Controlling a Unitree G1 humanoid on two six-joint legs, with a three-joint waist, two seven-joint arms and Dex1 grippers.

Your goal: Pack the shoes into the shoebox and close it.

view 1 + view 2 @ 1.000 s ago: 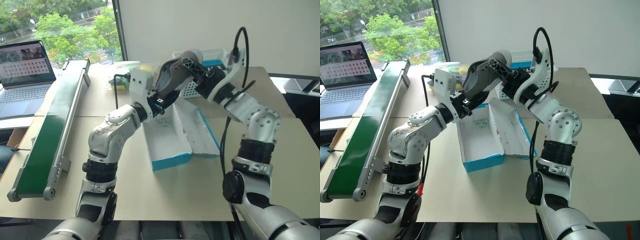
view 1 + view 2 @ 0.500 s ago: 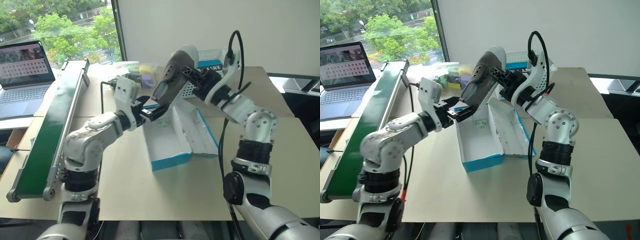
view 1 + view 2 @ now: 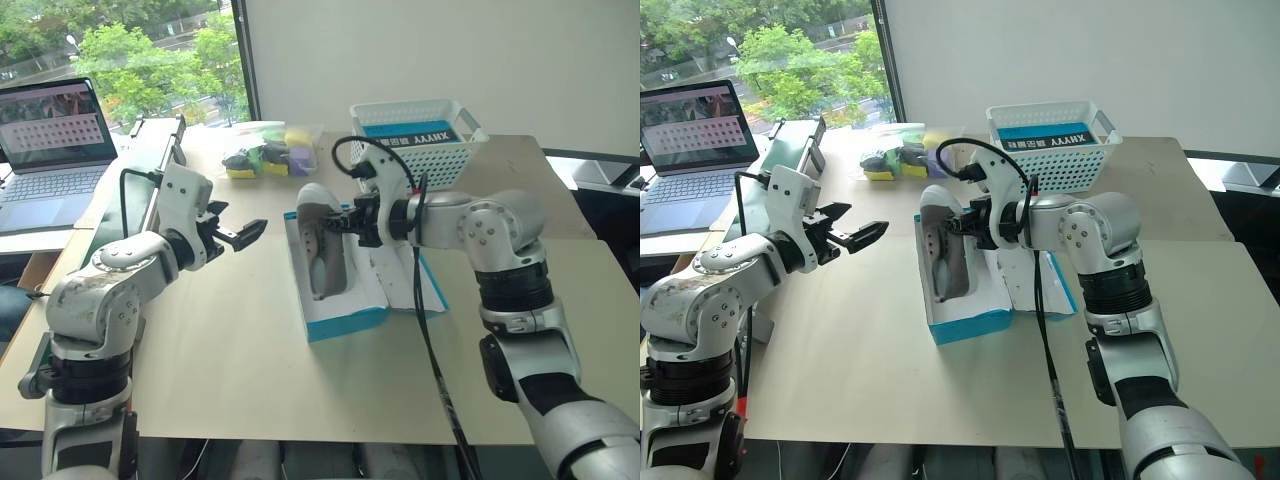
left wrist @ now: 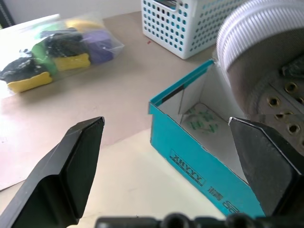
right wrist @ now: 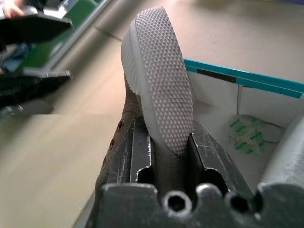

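The shoebox (image 3: 345, 300) lies open near the middle of the surface (image 3: 260, 370), its lid (image 3: 405, 275) folded out flat to its right. One shoe (image 3: 322, 250) is held over the box by the right gripper. Behind the box and to its right stands a basket (image 3: 415, 140); behind and to its left lies a bag (image 3: 265, 155). Far left of the box runs a conveyor (image 3: 120, 230), with a laptop (image 3: 50, 150) beyond it.

Shoebox (image 3: 345, 318) floor mostly hidden by shoe (image 3: 322, 250); lid behind right arm; laptop (image 3: 50, 150) cut by edge.
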